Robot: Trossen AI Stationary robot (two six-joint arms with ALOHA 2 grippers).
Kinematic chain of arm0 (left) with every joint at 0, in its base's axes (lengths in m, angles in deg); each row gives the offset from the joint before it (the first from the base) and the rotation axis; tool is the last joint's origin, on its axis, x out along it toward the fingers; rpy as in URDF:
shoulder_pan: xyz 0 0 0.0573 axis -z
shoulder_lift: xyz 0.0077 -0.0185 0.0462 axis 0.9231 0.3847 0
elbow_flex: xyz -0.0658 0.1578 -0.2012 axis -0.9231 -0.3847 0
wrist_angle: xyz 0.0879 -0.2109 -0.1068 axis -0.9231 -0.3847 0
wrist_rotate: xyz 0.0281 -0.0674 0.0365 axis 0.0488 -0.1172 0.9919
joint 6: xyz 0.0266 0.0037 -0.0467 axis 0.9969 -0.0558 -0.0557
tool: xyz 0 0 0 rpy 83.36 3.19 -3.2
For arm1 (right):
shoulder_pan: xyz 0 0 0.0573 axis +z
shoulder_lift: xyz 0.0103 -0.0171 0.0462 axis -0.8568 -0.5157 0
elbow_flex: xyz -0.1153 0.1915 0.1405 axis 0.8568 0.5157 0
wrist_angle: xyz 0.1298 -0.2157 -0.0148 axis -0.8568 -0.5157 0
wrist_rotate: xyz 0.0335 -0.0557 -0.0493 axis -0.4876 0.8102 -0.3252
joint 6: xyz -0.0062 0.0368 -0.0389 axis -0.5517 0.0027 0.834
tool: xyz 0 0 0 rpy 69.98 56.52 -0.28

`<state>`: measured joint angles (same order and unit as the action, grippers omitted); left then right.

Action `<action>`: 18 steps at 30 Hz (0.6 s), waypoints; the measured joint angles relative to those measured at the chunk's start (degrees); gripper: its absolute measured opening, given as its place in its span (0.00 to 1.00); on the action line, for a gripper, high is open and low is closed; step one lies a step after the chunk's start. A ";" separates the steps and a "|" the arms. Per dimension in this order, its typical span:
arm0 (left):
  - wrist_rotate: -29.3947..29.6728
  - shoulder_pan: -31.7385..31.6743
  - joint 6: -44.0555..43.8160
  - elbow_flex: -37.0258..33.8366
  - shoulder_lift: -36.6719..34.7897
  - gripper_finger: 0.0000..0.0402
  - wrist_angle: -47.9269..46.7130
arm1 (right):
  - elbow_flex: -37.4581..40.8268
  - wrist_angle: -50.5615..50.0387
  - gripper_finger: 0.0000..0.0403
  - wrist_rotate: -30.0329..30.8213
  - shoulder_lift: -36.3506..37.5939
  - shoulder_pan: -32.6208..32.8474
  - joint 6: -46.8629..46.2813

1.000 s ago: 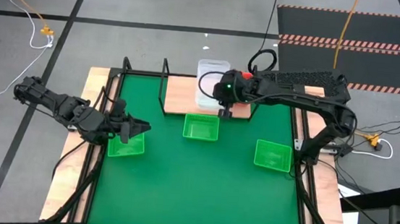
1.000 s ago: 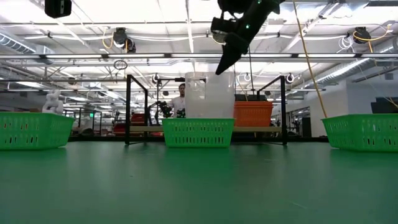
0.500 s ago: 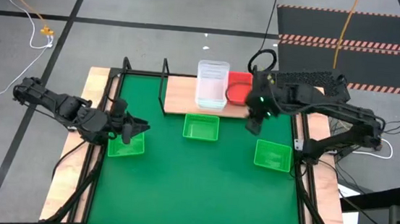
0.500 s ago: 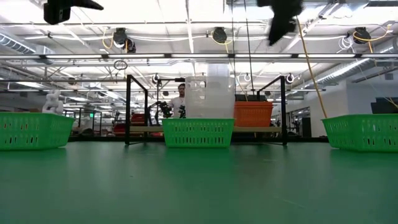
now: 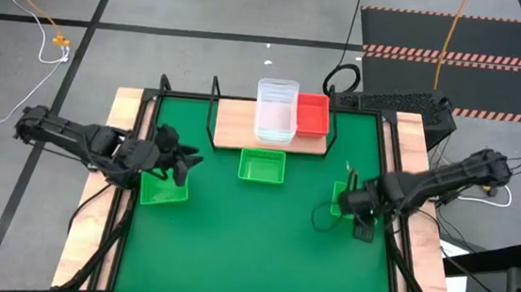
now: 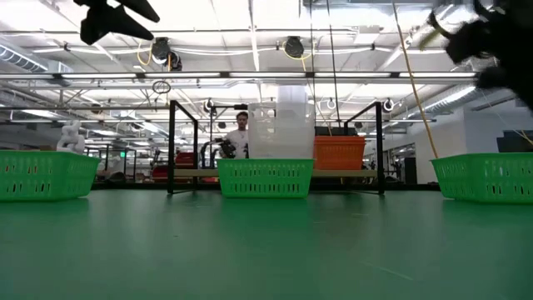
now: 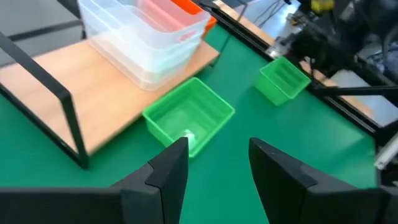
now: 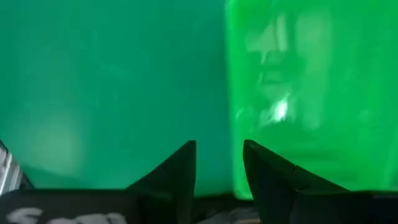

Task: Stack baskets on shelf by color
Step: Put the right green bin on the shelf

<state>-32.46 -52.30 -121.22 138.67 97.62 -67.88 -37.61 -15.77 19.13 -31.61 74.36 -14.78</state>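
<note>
Clear stack (image 5: 277, 110) sits mid-shelf, red stack (image 5: 312, 116) touching it on the right side. I read both colours as done, though I can't count layers. Shelf (image 5: 234, 125) has bare board on its left end, presumably for green. Green is all still on the mat (image 5: 252, 240): one basket (image 5: 262, 165) just in front of the shelf, one (image 5: 162, 190) under my left gripper (image 5: 183, 163), one (image 5: 354, 201) at my right gripper (image 5: 363, 226). Both grippers hover released, fingers parted, holding nothing. Three green placements left, by my estimate.
</note>
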 joint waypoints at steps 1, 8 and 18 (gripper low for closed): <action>0.00 -0.66 0.51 0.00 0.05 0.42 0.05 | 2.18 0.82 0.31 -2.00 0.15 1.05 -2.05; -0.41 -3.46 0.37 0.00 0.07 0.42 0.05 | 13.27 13.51 0.31 -4.00 0.38 6.03 -11.63; -3.10 -3.55 -1.07 0.00 0.07 0.42 0.07 | 14.33 21.07 0.31 -0.66 0.38 7.61 -15.27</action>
<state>-35.56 -55.85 -122.29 138.67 97.69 -67.81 -23.27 5.30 18.47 -31.23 81.96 -30.05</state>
